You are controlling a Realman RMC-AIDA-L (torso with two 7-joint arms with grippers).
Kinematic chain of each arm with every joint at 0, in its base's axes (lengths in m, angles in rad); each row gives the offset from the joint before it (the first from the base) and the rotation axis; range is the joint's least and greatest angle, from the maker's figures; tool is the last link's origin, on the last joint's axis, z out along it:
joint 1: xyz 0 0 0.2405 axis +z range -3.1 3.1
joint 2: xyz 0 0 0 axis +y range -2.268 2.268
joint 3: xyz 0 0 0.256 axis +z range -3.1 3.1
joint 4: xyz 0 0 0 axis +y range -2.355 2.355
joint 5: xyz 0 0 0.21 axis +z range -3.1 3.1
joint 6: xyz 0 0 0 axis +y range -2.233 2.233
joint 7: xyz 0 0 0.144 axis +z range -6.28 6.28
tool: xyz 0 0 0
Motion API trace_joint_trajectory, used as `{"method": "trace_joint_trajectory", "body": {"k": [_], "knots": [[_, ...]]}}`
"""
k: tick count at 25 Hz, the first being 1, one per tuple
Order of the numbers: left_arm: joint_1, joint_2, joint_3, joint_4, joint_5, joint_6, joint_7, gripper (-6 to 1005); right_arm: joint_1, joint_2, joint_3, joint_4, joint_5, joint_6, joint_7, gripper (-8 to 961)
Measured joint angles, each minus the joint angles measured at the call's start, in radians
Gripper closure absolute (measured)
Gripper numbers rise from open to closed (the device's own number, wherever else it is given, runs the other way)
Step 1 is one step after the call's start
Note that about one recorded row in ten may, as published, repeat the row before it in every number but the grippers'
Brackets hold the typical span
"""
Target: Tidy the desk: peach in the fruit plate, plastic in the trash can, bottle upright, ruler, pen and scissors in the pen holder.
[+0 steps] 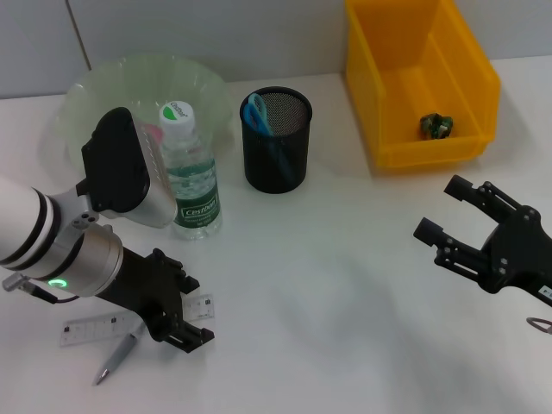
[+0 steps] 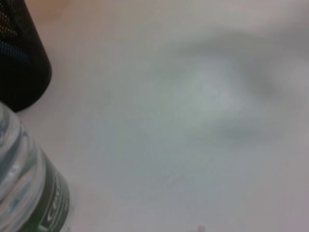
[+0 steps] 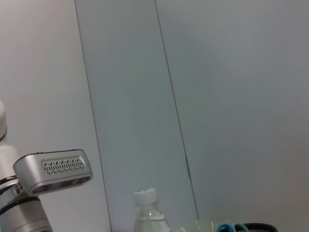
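My left gripper hovers low over the near left of the desk, open, with the right end of the clear ruler showing between its fingers. A grey pen lies just in front of the ruler. The water bottle stands upright beside the black mesh pen holder, which holds blue-handled scissors. Behind them is the pale green fruit plate; a pink bit of the peach shows past my left arm. My right gripper hangs open at the right, holding nothing.
The yellow bin stands at the back right with a small dark green piece inside it. A small metal loop shows at the right edge. The wall is close behind the desk.
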Motion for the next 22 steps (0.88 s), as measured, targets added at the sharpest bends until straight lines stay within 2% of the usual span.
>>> {"method": "trace_joint_trajectory", "body": {"k": [9, 19, 22], "knots": [[-0.003, 0.000, -0.001, -0.006, 0.000, -0.004, 0.017, 223, 0.001, 0.000, 0.000, 0.003, 0.000, 0.001, 0.000, 120], [-0.003, -0.001, 0.003, -0.006, 0.000, -0.009, 0.025, 297, 0.001, 0.000, 0.000, 0.003, 0.000, 0.001, 0.000, 120], [-0.003, -0.001, 0.006, -0.006, 0.001, -0.011, 0.026, 408, 0.001, 0.000, 0.000, 0.003, 0.000, 0.001, 0.000, 120]]}}
